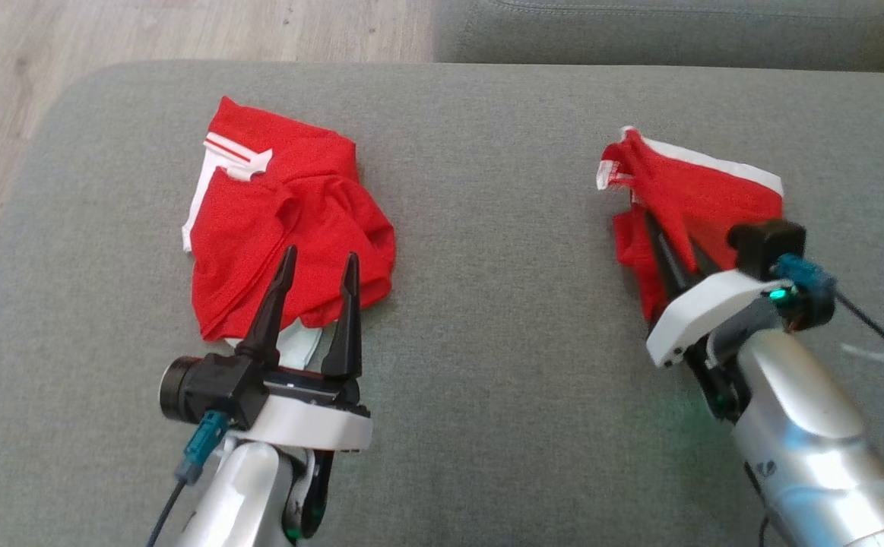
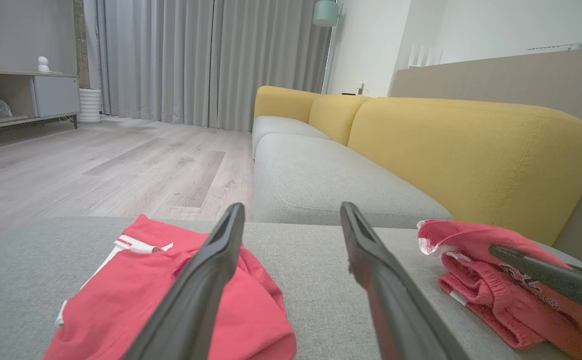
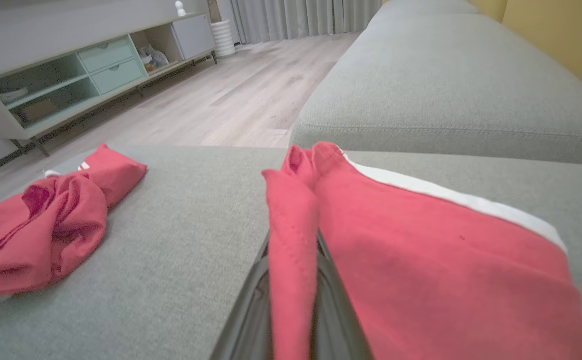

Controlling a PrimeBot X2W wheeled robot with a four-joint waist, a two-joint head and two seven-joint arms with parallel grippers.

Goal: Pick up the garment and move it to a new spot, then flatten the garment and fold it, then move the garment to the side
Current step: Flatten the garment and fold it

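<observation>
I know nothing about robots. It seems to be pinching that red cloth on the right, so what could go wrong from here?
1. The right end effector is shut on only a narrow fold of the right red garment, so the cloth might slip free when lifted.
2. The left end effector hangs open over the crumpled left red garment; a low move could snag it and drag it across the grey cushion.

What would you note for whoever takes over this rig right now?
Left hand: open, over the crumpled red cloth garment with white stripes, not gripping.
Right hand: shut on a raised fold of the red cloth garment with a white edge band.
Both lie on the grey fabric cushion, apart.
Done: right garment flattened, partly folded. To do: finish folding it, set aside.
</observation>
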